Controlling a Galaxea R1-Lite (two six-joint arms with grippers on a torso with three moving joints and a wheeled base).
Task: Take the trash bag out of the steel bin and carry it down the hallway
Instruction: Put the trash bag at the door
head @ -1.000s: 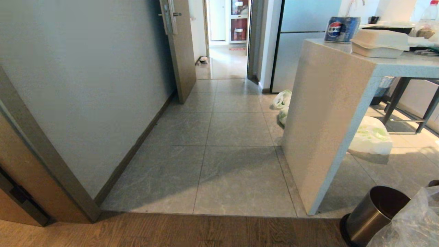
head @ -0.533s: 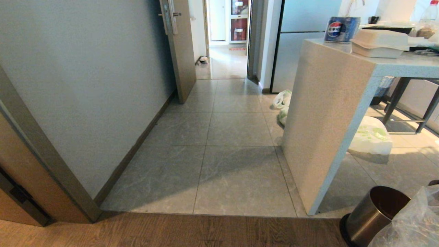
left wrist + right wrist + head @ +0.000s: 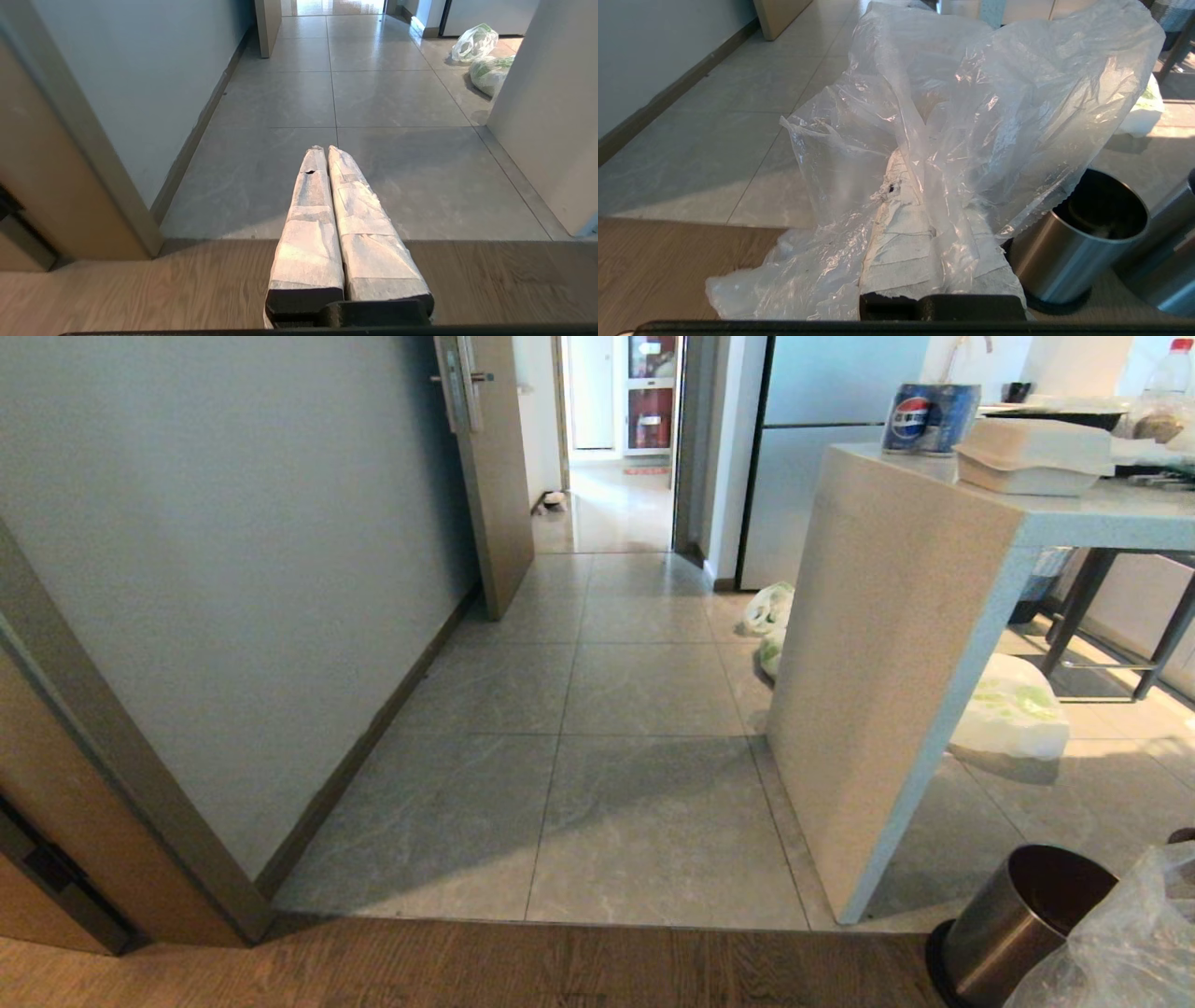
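Right gripper [image 3: 924,186] clamped on the trash bag [image 3: 971,116], out beside the steel bin [image 3: 1013,919]. Left gripper [image 3: 325,151] pressed together, empty. Hallway [image 3: 616,709] open between wall [image 3: 233,569] and counter [image 3: 887,663]; shopping bags [image 3: 770,616] flank the counter.

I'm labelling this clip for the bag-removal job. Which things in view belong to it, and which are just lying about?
Belongs to the job:
- trash bag, clamped in the right claw
- steel bin, bag already out
- hallway ahead

Just lying about:
- white shopping bags on the floor
- soda can and takeaway box on the counter
- left claw, shut, holding nothing
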